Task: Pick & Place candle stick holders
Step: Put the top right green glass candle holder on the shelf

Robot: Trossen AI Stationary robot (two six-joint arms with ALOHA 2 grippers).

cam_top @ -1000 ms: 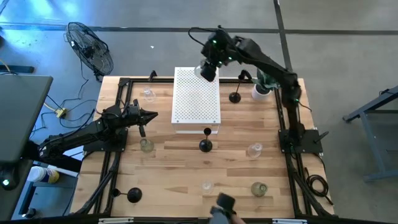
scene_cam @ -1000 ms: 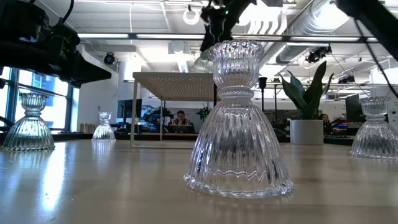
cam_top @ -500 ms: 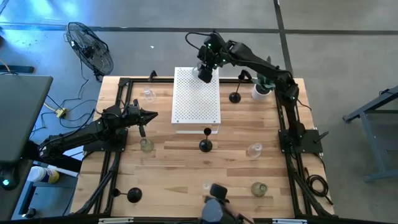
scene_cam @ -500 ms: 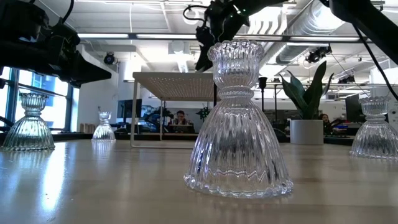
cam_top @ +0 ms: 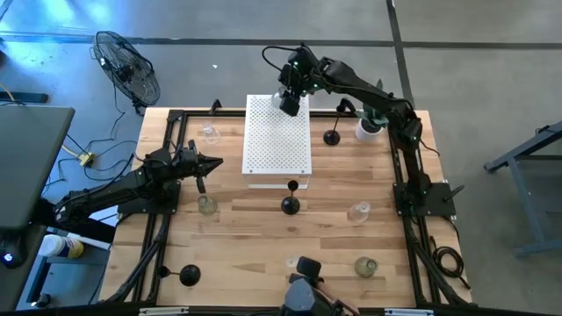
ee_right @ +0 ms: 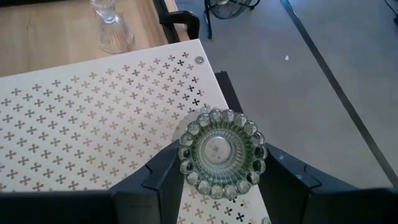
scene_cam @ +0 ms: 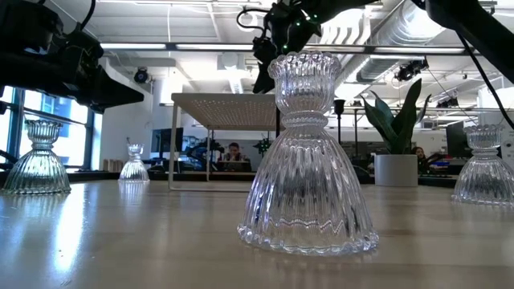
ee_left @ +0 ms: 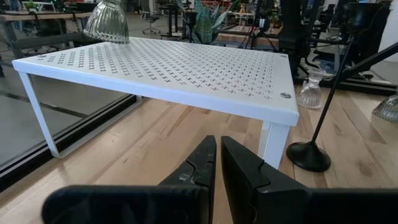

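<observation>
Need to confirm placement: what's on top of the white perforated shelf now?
One greenish glass holder stands near the white perforated shelf's far corner, the right gripper around it. Its base contact is hidden.

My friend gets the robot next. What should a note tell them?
Right gripper: jaws part open around a greenish glass holder, over the white perforated box's far end.
Left gripper: shut, empty, waiting at the table's left.
Done: none is seen standing free on the box.
Left: grip this one; black holders and glass holders stand around the table.
</observation>
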